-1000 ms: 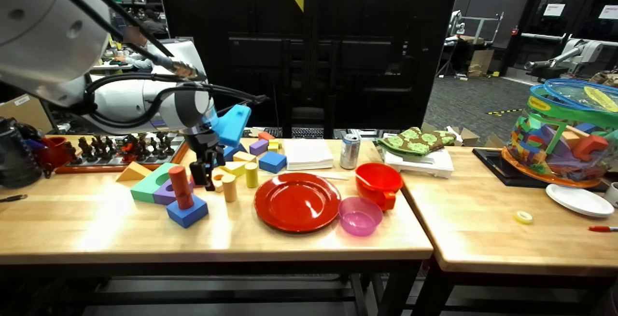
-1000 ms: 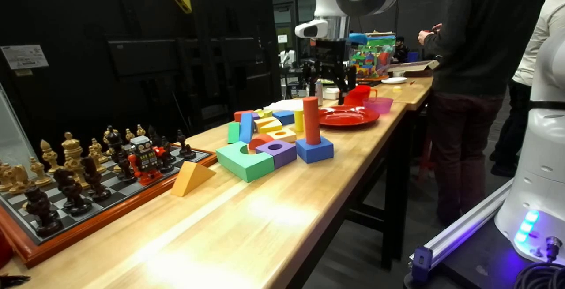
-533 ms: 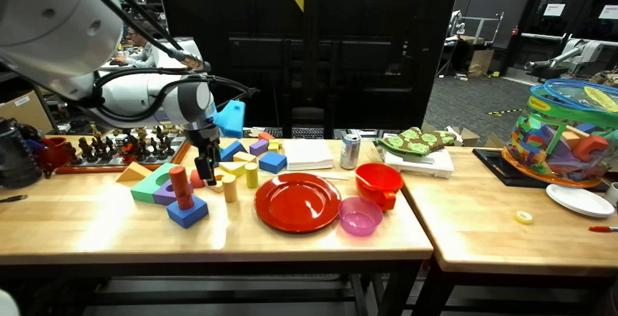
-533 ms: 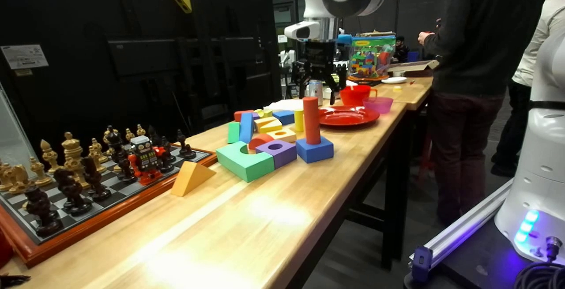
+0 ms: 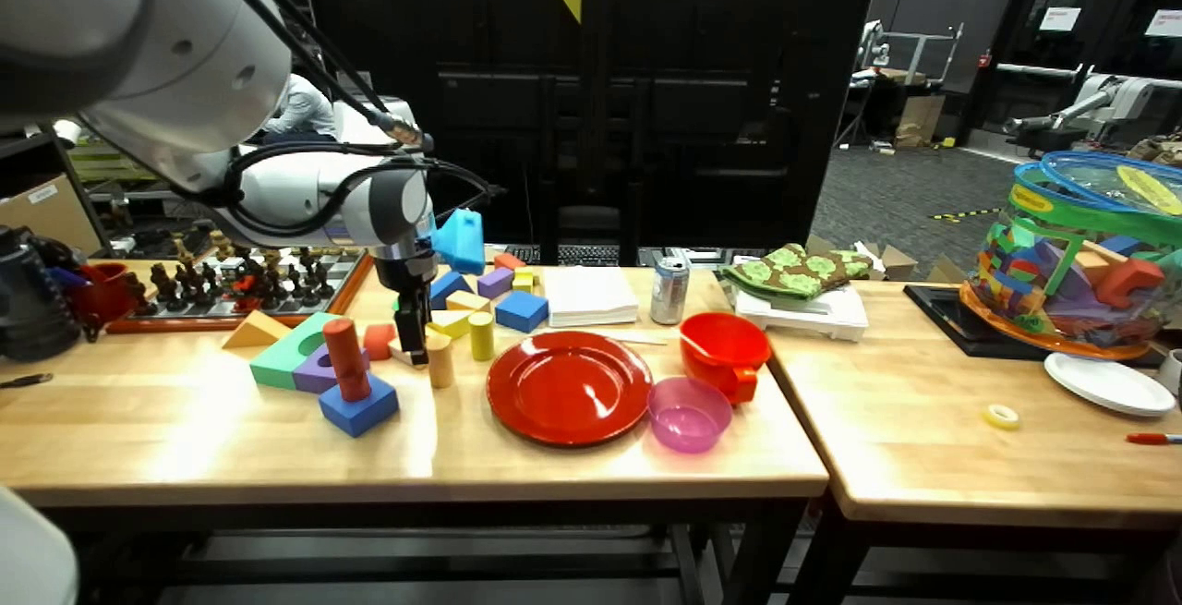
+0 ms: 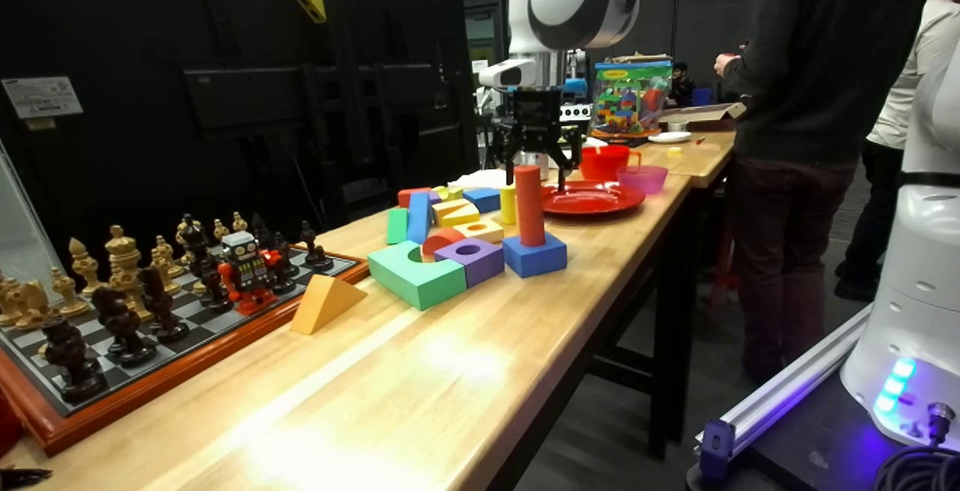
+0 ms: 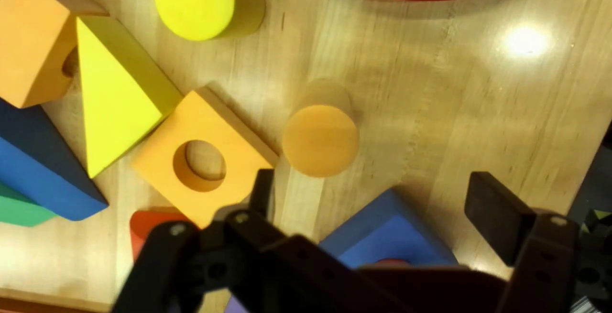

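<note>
Though rounded, the orange cylinder [image 7: 321, 141] (matte, flat-topped) near the tool [image 7: 370, 192].

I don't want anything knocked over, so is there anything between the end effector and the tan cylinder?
Nothing visible stands between the open end effector and the tan cylinder. Close beside that cylinder lies the square tan block with a hole, and the red cylinder stands upright on a blue block nearby; either might get bumped.
</note>
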